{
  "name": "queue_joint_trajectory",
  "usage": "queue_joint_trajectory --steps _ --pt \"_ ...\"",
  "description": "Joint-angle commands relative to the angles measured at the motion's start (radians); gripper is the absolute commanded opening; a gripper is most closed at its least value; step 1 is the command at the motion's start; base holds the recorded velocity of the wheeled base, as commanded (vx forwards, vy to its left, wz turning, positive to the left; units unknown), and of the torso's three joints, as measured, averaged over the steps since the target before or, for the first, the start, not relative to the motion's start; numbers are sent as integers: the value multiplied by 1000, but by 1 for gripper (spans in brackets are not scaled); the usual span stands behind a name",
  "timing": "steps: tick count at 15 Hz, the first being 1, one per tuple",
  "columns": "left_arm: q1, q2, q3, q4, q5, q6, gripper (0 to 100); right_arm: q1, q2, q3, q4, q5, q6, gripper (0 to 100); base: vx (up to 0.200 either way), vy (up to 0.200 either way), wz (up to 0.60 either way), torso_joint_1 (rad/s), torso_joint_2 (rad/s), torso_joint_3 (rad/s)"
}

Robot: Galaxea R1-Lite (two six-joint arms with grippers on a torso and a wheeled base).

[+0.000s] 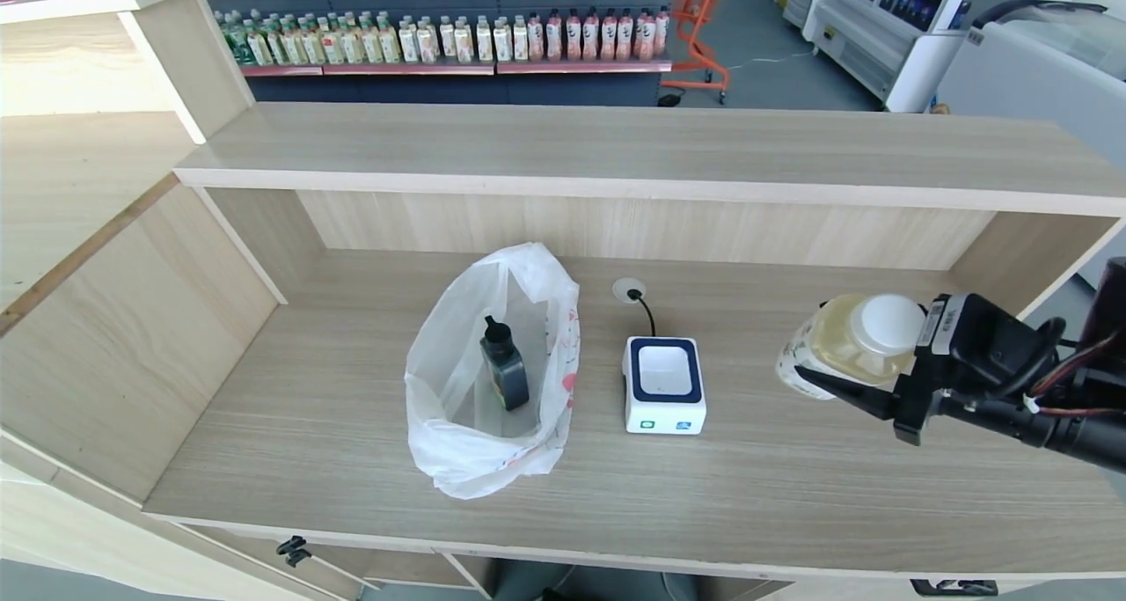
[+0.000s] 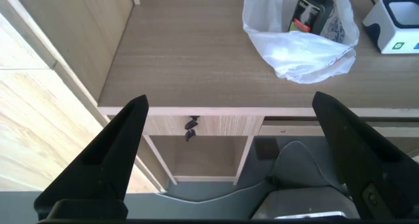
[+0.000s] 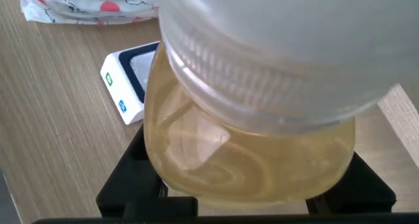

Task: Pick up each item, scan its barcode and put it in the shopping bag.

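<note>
Our worktop (image 1: 792,495) carries the shopping bag (image 1: 457,443), gaping left of centre to take drops. At right, our right hand (image 1: 836,368) pinches a yellow drink bottle (image 1: 844,337) sideways, likely to turn its barcode toward the scanner (image 1: 664,383) at centre. Our left hand (image 2: 229,119) hangs spread, idle. A dark bottle (image 1: 504,368) is already bagged.

A pale wood-grain desk (image 1: 792,495) sits sunk in front of a raised wooden ledge (image 1: 616,148), with matching side panels at either end. Beyond the ledge, a dark store shelf (image 1: 457,69) with red edging carries a row of drink bottles (image 1: 440,40). An orange metal frame (image 1: 704,29) and white chest freezers (image 1: 880,29) stand on the grey floor (image 1: 765,47).
</note>
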Motion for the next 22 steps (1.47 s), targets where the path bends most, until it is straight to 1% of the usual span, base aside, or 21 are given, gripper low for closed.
queue_joint_trajectory --steps 1,4,6,7,9,11,15,17,22 --pt "0 0 0 0 0 0 100 9 68 -30 -2 56 -6 0 0 0 0 0 0 0" --pt "0 2 0 0 0 -2 100 33 150 -116 -2 121 -8 0 0 0 0 0 0 0" --pt "0 2 0 0 0 0 100 56 194 -148 -4 135 -26 0 0 0 0 0 0 0" --pt "0 0 0 0 0 0 100 70 228 -170 -13 148 -55 0 0 0 0 0 0 0" --pt "0 0 0 0 0 0 100 69 286 -197 -43 178 -98 0 0 0 0 0 0 0" --pt "0 2 0 0 0 0 100 70 360 -207 -108 184 -118 0 0 0 0 0 0 0" --pt "0 2 0 0 0 0 100 78 433 -222 -149 201 -123 0 0 0 0 0 0 0" --pt "0 2 0 0 0 0 100 99 484 -236 -212 205 -135 0 0 0 0 0 0 0" --pt "0 2 0 0 0 0 100 118 545 -273 -255 205 -135 0 0 0 0 0 0 0"
